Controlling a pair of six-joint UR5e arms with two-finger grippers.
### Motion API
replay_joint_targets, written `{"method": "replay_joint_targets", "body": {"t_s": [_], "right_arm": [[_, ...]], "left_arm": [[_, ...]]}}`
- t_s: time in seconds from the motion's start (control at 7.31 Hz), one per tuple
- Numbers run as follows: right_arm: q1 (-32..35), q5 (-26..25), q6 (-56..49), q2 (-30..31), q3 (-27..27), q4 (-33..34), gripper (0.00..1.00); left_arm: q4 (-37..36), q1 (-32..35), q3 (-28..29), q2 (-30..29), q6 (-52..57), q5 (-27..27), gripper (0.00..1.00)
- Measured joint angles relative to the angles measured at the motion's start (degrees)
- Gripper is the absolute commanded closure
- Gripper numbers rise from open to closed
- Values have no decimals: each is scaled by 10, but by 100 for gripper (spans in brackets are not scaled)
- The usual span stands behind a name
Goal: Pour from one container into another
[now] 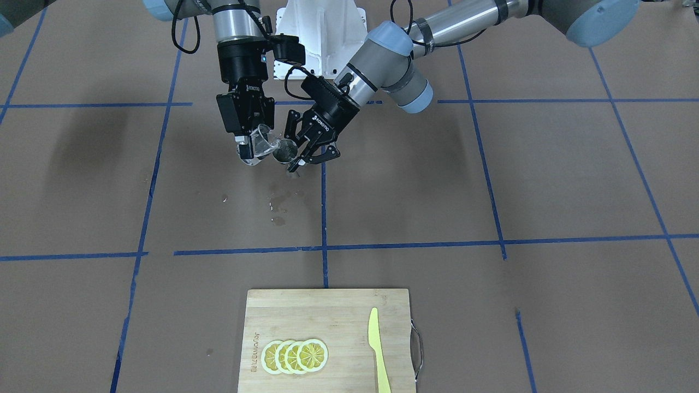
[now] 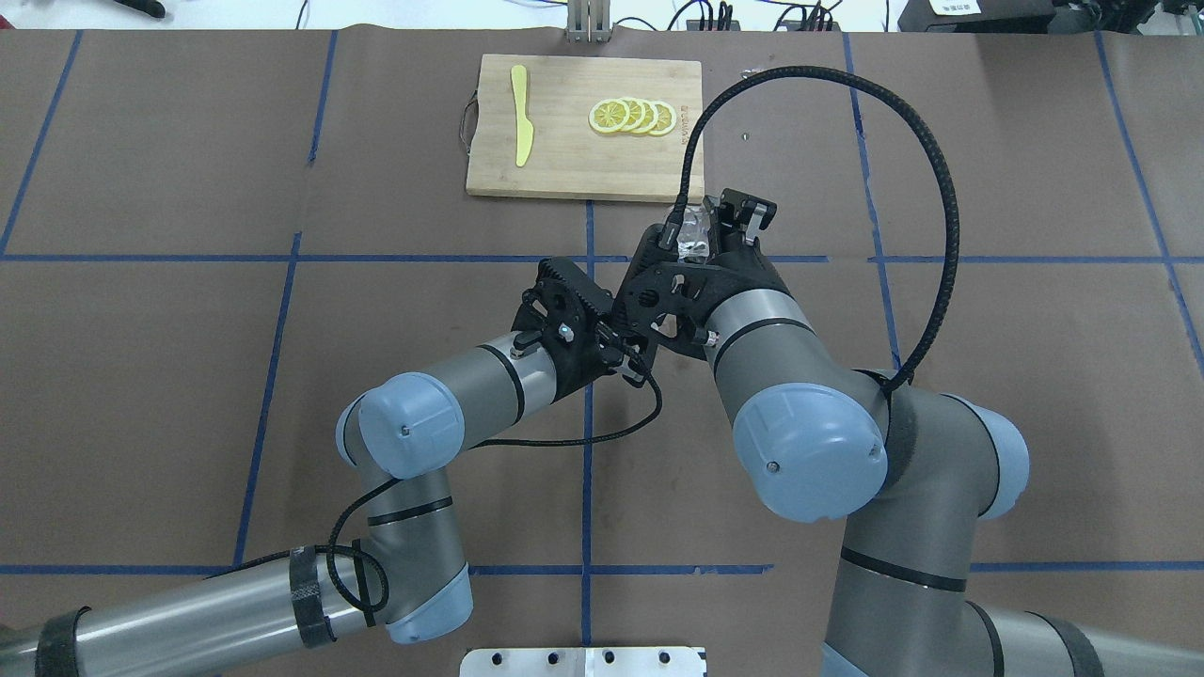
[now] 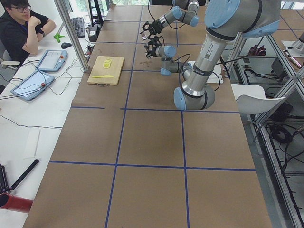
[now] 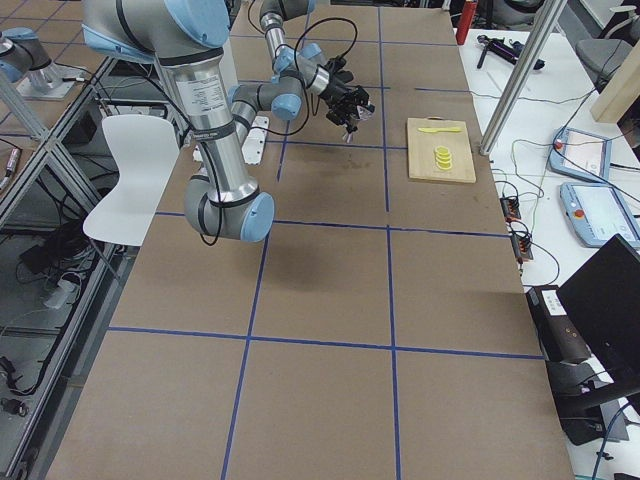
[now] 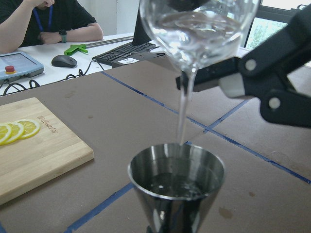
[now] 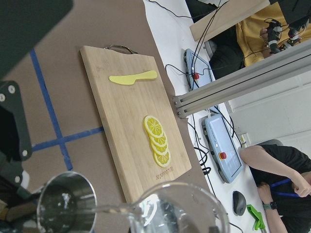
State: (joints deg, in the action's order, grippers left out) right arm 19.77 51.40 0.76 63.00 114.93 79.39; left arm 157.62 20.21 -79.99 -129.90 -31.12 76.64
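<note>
Glass cup (image 1: 262,143) in right pincer (image 1: 247,148) tilts over jigger (image 1: 284,151).

left gripper (image 1: 307,146): tilted, jaws clamped | right gripper (image 1: 250,143): tilted, jaws clamped | grippers close together

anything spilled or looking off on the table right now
Yes: wet spots dot the table beneath the pour, where the tilted clear glass fills the metal cup. Some liquid seems to have missed or splashed out.
</note>
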Motion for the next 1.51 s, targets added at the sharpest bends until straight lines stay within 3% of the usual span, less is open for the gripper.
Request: {"method": "replay_joint_targets", "body": {"t_s": [0.55, 0.96, 1.23, 1.51], "right_arm": [[-8, 3, 86, 37, 4, -84, 100], [-4, 7, 149, 72, 51, -99, 100], [-2, 8, 240, 116, 81, -116, 100], [2, 8, 336, 197, 89, -196, 100]], "left_arm": [[19, 3, -2, 3, -1, 0, 100], [30, 5, -2, 9, -1, -1, 100], [68, 10, -4, 30, -5, -3, 100], [84, 22, -25, 52, -53, -7, 100]]}}
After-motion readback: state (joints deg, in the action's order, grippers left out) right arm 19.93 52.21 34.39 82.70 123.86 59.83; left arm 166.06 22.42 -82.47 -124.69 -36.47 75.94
